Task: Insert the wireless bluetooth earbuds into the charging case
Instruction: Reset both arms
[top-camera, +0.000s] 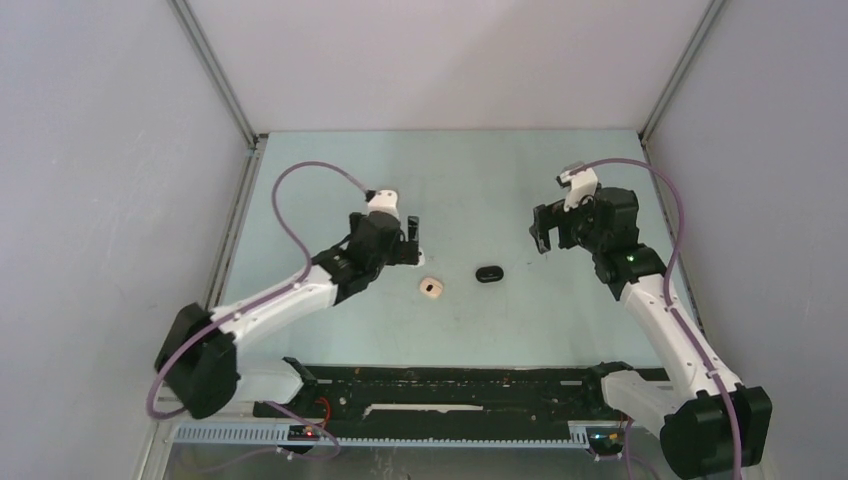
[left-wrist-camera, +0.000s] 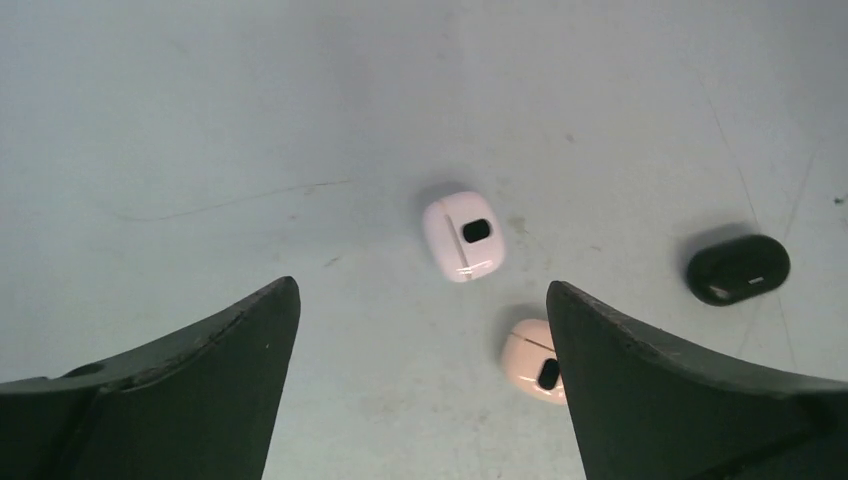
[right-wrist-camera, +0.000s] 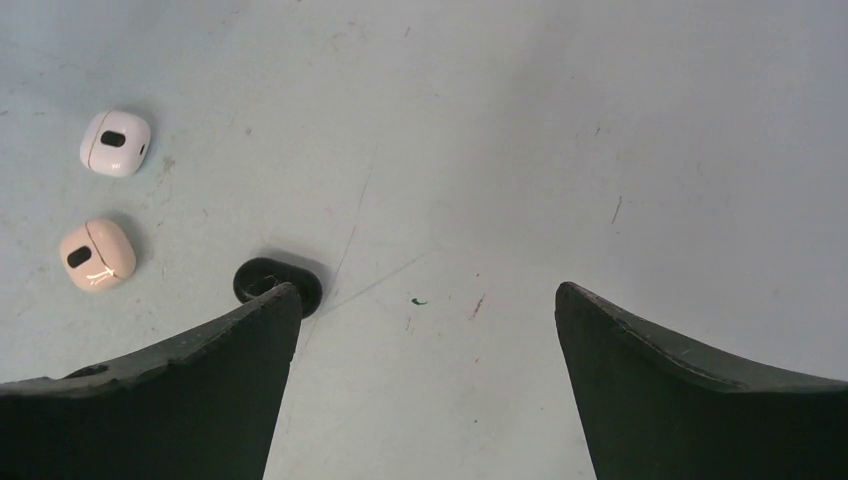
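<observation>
Left gripper (left-wrist-camera: 422, 288) hangs with jaws spread wide and empty, the white case (left-wrist-camera: 463, 236) lying on the worktop (top-camera: 500, 180) just ahead of its fingertips, almost on their centre line, left of the worktop's middle. Beige case (left-wrist-camera: 535, 360) sits near it toward the near edge, black case (left-wrist-camera: 738, 269) farther toward the right edge, while my right gripper (right-wrist-camera: 425, 290), equally wide and empty, stands well apart. I see no loose earbuds in any view.

A scuffed pale green table (top-camera: 500, 180) sits between grey walls (top-camera: 100, 150), a black rail (top-camera: 450, 385) along its near edge.
</observation>
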